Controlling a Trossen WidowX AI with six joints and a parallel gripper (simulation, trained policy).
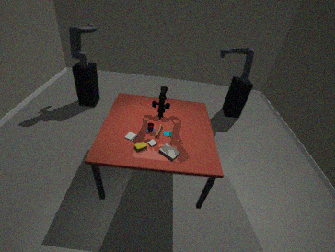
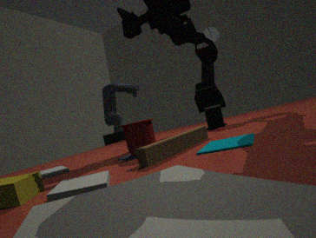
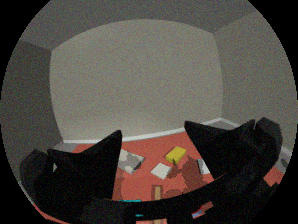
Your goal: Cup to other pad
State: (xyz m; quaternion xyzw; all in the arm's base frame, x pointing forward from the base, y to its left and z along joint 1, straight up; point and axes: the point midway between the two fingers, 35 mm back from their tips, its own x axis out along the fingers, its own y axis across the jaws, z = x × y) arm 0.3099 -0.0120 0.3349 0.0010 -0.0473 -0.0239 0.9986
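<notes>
A dark red cup (image 1: 150, 125) (image 2: 140, 134) stands upright on or right at a blue pad (image 2: 127, 158), which mostly hides beneath it. A cyan pad (image 1: 167, 133) (image 2: 232, 143) lies bare on the other side of a wooden bar. In the wrist view the cyan pad (image 3: 131, 201) shows only as a strip above the gripper body. My gripper (image 1: 161, 107) (image 3: 154, 129) is open and empty, raised well above the table and back from the cup. No marbles can be made out; the cup's inside is too dark and small to see.
The wooden bar (image 1: 159, 131) (image 2: 174, 147) (image 3: 158, 192) lies between cup and cyan pad. A yellow block (image 1: 141, 146) (image 2: 30, 188) (image 3: 175, 155), white tiles (image 1: 131, 136) (image 1: 152, 143) and a grey slab (image 1: 169, 153) (image 3: 131, 163) lie toward the table's front.
</notes>
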